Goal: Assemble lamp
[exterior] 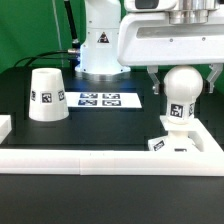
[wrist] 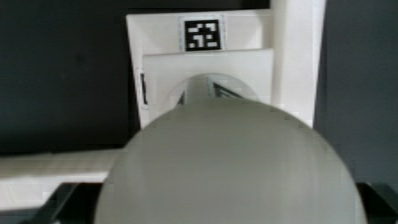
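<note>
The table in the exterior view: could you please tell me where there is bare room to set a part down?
Free: the bare table bounded by the shade, marker board and front white rail. Crowded: the exterior view's right, around the bulb and base.

A green backdrop (exterior: 28,25) fills the upper left of the frame; below it the black counter (exterior: 110,125) spreads wide under bright, even light.

Exterior view low, just above desk (exterior: 60,135) level, moderately near the bulb (exterior: 182,85), facing the arm (exterior: 100,40) behind it, wrist view directly over the bulb, very close, looking down, both views share bulb and base (wrist: 178,60)
</note>
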Robot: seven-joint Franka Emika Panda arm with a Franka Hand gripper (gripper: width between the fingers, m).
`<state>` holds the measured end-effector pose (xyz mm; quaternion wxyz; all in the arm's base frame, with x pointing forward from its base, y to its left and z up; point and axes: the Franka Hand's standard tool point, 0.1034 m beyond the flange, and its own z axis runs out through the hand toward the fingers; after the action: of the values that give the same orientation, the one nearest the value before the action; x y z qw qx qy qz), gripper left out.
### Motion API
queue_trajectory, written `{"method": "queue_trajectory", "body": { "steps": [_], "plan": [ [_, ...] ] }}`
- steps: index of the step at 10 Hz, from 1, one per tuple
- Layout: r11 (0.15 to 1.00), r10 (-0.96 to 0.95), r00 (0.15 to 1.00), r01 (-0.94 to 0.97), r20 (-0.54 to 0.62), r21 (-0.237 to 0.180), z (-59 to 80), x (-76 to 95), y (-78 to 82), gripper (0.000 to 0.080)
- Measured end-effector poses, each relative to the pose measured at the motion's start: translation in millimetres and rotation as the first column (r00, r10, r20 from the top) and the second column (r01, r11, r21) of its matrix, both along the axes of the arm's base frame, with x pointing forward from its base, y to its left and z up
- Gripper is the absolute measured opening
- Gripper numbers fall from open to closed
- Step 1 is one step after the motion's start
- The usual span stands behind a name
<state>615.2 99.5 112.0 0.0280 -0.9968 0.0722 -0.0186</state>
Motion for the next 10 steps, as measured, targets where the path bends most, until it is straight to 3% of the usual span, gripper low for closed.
{"method": "queue_trajectory", "body": {
  "steps": [4, 10],
  "plan": [
    [0.948, -0.319, 0.948, 0.319, -0.019, 0.008, -0.4, 0.0, -2.3, 0.0579],
    [0.686, -0.725, 0.685, 0.728, -0.073, 0.016, -1.6, -2.5, -0.5, 0.0579]
  ]
}}
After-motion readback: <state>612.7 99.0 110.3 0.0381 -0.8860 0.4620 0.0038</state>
